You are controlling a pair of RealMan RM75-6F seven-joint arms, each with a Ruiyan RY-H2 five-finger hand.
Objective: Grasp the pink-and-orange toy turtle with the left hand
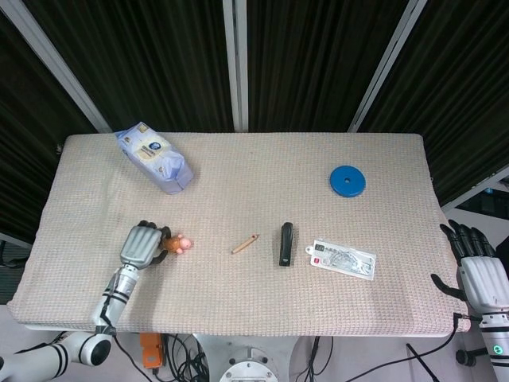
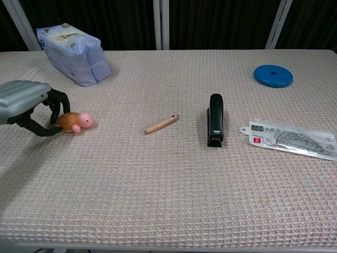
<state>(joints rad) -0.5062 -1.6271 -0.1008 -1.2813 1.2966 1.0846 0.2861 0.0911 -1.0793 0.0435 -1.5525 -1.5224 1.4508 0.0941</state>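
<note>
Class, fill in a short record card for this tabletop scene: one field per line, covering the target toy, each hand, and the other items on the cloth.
target: toy turtle, orange shell, pink head, left of the table's centre
left hand: left hand has dark fingers curled around the turtle's shell
right hand: right hand off the table's right edge, fingers spread, holding nothing
centre items: pencil, black stapler
right items: blue disc, packaged ruler set
far left: tissue pack
surface: woven beige cloth
</note>
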